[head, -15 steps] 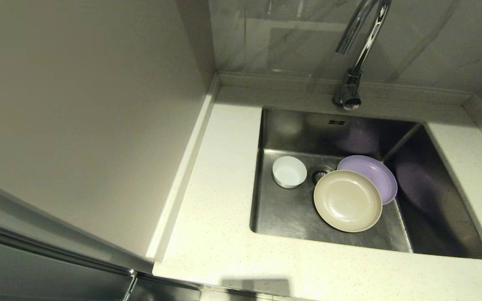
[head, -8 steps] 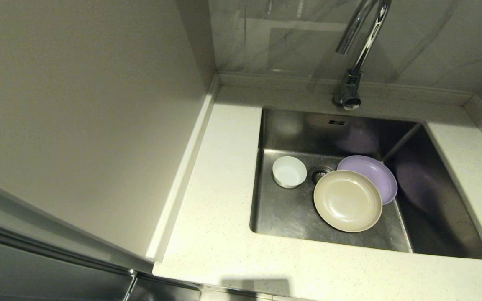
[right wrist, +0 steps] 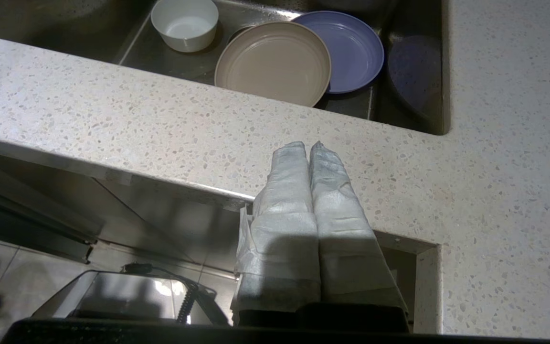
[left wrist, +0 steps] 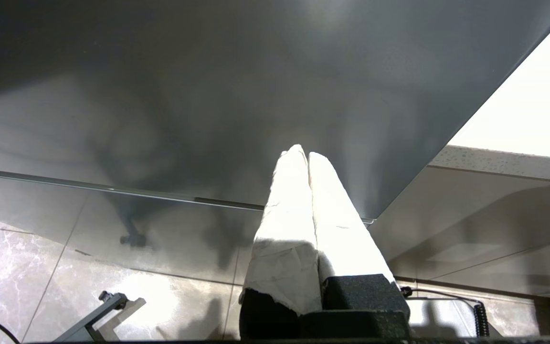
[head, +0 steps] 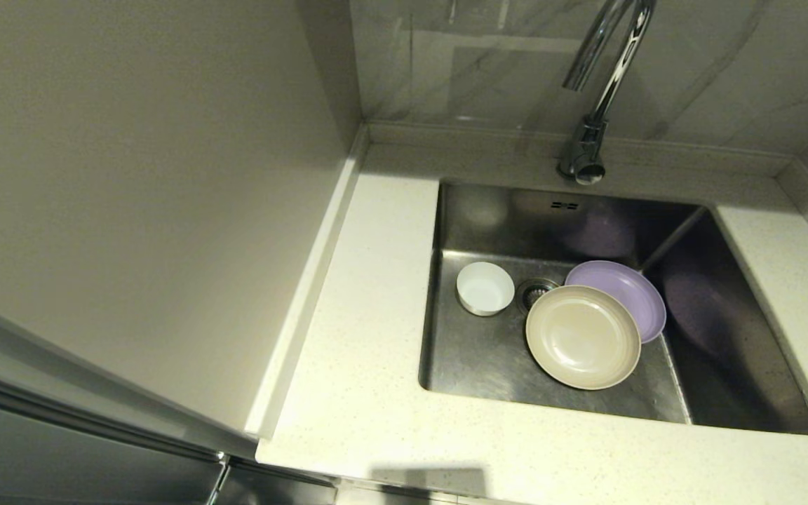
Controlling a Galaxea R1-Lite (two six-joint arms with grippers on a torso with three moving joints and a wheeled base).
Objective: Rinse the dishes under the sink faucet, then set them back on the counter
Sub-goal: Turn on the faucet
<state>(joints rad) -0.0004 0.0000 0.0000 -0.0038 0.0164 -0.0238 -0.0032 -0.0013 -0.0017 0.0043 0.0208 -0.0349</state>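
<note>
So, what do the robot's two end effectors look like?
Both look alike. The left end effector and the right end effector each have two long tapered fingers wrapped in white, wrinkled padding, set in a black block base. No markings show.

Legible text: none.
No lettering, brand, number or sign reads on the sink [head: 488, 217], the faucet [head: 590, 151], the counter [head: 362, 393] or the three dishes [head: 583, 337] in any view.

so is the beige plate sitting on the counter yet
No, the beige plate lies in the sink, overlapping the purple plate.
</note>
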